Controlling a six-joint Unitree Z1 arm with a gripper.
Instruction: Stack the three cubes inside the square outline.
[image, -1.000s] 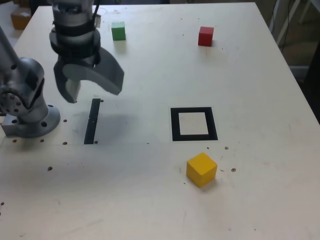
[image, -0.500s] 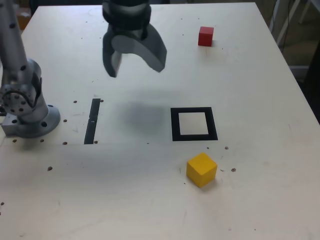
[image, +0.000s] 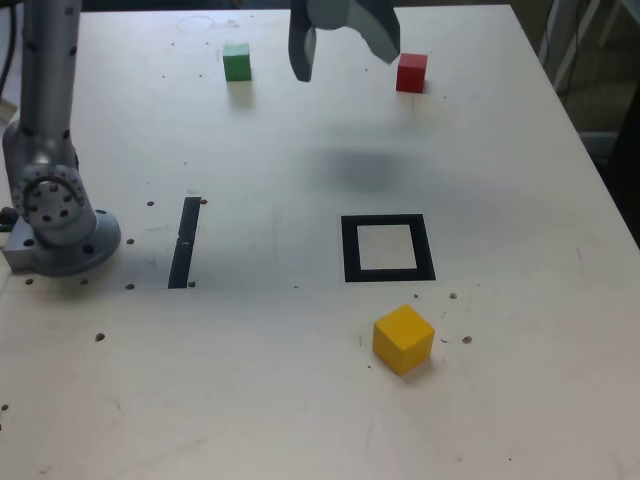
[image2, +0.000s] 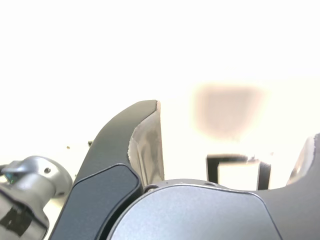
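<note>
My gripper (image: 345, 58) hangs open and empty at the far side of the table, between the green cube (image: 237, 62) on the exterior view's left and the red cube (image: 411, 73) on its right. The yellow cube (image: 403, 339) rests near the front, just in front of the square outline (image: 388, 248), whose pale centre holds nothing. The wrist view shows my spread gripper (image2: 235, 135) above the square outline (image2: 239, 167), with a soft shadow on the bright table beyond it. None of the cubes appears in the wrist view.
The arm's grey base (image: 55, 215) stands at the exterior view's left edge. A narrow black strip (image: 184, 242) lies on the table beside it. Small screw holes dot the pale tabletop (image: 500, 180). Its right edge drops off past the outline.
The gripper has swept from low over the black strip, up and toward the exterior view's right and far side. It stays open. The cubes have not moved.
</note>
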